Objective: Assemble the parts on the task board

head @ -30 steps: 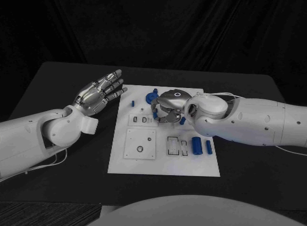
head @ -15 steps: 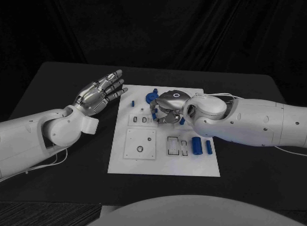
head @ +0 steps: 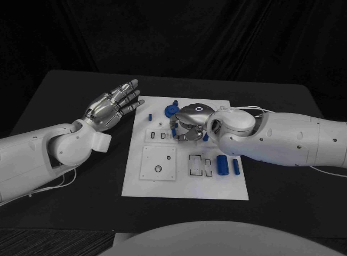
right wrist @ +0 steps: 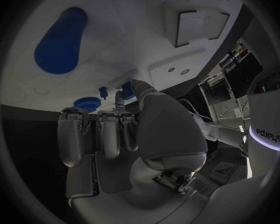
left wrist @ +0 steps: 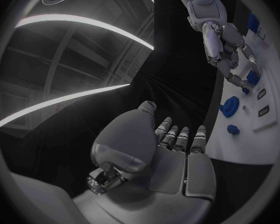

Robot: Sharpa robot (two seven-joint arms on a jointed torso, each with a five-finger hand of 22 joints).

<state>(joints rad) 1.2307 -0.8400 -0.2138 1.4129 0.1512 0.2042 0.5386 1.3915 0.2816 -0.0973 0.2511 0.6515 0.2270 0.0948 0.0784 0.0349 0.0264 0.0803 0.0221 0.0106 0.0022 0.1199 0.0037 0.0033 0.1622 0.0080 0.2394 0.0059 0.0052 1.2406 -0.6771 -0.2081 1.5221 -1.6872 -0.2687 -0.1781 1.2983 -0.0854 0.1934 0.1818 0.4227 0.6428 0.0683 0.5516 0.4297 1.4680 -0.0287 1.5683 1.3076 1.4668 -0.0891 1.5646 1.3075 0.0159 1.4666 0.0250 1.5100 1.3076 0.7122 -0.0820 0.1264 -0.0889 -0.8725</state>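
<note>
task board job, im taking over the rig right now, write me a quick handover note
Left hand: open, fingers apart, off the left edge of the task board, holding nothing.
Right hand: curled down over the board's far middle, fingertips at a small blue part; whether it grips it cannot be told.
Parts: two blue cylinders lie at the board's right; a round blue part sits at the far edge.
Done: cannot tell. Left: loose parts are not yet placed.
</note>
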